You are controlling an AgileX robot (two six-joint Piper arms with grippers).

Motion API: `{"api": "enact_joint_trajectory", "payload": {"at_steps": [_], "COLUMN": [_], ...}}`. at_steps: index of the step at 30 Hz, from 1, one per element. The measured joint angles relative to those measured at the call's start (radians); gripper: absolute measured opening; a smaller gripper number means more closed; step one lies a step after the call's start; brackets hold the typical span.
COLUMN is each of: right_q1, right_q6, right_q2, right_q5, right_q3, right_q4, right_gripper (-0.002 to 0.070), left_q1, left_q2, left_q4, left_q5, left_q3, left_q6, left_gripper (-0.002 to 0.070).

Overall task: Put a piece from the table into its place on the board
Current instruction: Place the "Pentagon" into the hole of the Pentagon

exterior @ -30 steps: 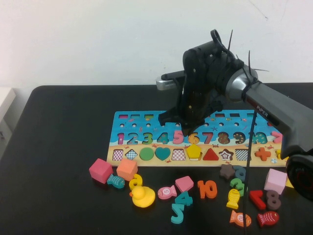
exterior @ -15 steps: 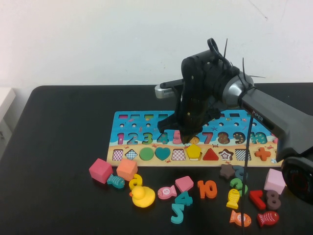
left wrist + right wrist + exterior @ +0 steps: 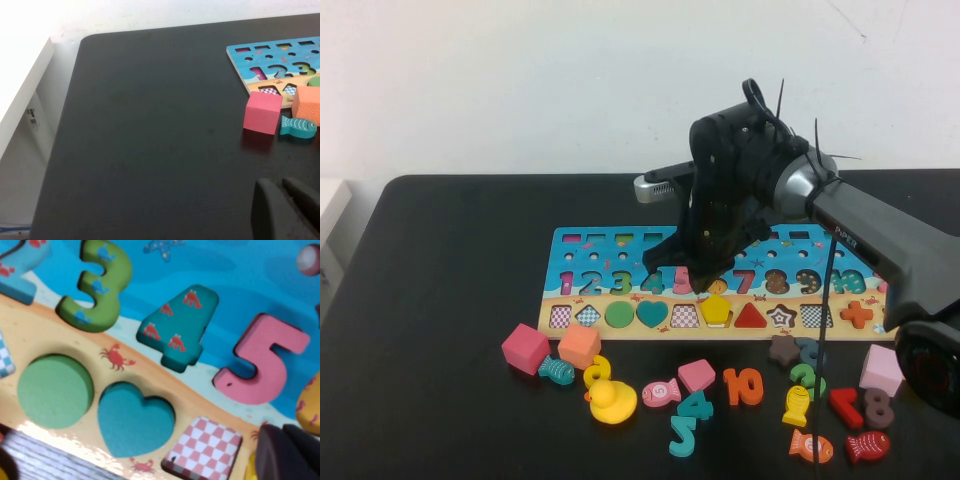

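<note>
The yellow pentagon piece (image 3: 716, 310) lies in the shape row of the beach-print board (image 3: 610, 255), between a checkered slot and the red triangle. My right gripper (image 3: 704, 287) hangs just above and behind it, over the pink 5, with its fingers together and empty. In the right wrist view the gripper (image 3: 283, 434) is over the board (image 3: 225, 270), with a sliver of the yellow piece (image 3: 250, 467) beside it. My left gripper (image 3: 280, 187) is shut and empty over the bare black table (image 3: 150, 125), left of the board (image 3: 280, 55). It is outside the high view.
Loose pieces lie on the table (image 3: 440, 260) in front of the board: a pink cube (image 3: 525, 348), an orange cube (image 3: 580, 345), a yellow duck (image 3: 610, 400), several numbers and fish, and another pink cube (image 3: 883, 368) at the right. A white shelf (image 3: 20, 100) stands past the table's left edge.
My right arm has come slightly down, near the yellow pentagon. The pentagon stays askew on its slot. The rest has not moved.
</note>
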Motion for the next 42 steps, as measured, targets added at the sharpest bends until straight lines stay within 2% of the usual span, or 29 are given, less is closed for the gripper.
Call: {"api": "enact_joint_trajectory", "payload": {"at_steps": [7,12,20,23,42], "right_q1": [0.0,-0.008,-0.008,-0.008,-0.002], "right_q6": [-0.018,-0.045,-0.07,-0.072,-0.117], "right_q2": [-0.057,-0.19,-0.363,-0.367,-0.22], "right_q5": [0.001,0.004,0.006,0.006,-0.137], "right_q3": [0.0,0.011,0.367,0.429,0.354], "right_q4": [-0.062,-0.068,-0.113,-0.129,-0.059], "right_gripper": [0.0019,0.0019,0.0019,0.0019,0.0019], "left_q1": [0.0,0.0,0.0,0.0,0.0], "left_q2": [0.0,0.0,0.0,0.0,0.0], "left_q4": [0.0,0.0,0.0,0.0,0.0], "left_q5": [0.0,0.0,0.0,0.0,0.0], "left_q3": [0.0,0.0,0.0,0.0,0.0], "left_q6": [0.0,0.0,0.0,0.0,0.002], "left_gripper": [-0.0002,-0.0002,-0.0002,-0.0002,-0.0001]}}
